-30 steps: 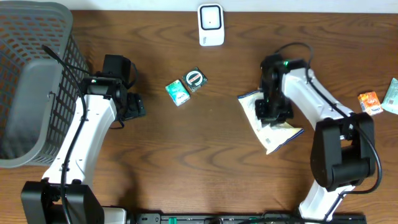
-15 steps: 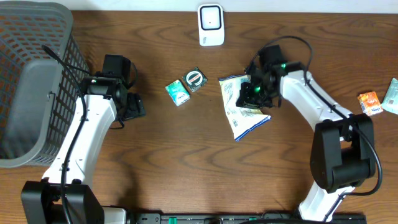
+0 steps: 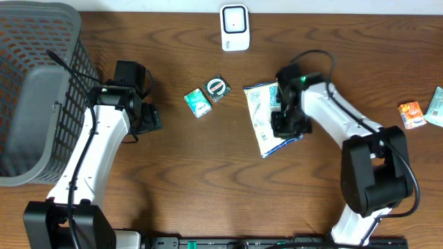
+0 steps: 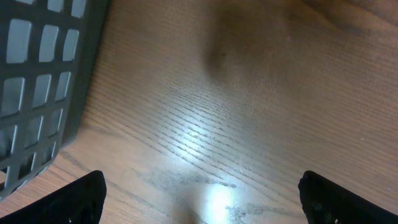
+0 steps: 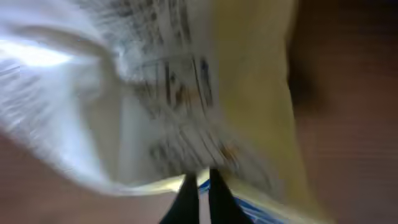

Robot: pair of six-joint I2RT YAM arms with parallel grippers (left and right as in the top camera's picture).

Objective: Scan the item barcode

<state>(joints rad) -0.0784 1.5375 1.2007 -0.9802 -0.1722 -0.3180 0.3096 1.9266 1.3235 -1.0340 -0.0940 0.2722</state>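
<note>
The right end effector [image 3: 285, 126] is pinched closed on the edge of the white snack packet [image 3: 259, 111], mid-tabletop [image 3: 208, 173] near the barcode scanner [image 3: 234, 28]. The left end effector [image 4: 200, 196] gapes wide, empty.

White arm links [image 3: 90, 149], black joints [image 3: 129, 72] and cables [image 3: 320, 51], black left end effector [image 3: 152, 119].

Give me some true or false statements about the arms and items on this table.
The right tool is shut on the white and yellow printed bag. True.
The left tool hangs beside the grey plastic mesh basket. True.
The left tool grips something. False: it is open and empty.
The bag is inside the basket. False: it is over the brown wooden table, right of two small green packets.
The white box-shaped scanner sits apart from the bag. True.
</note>
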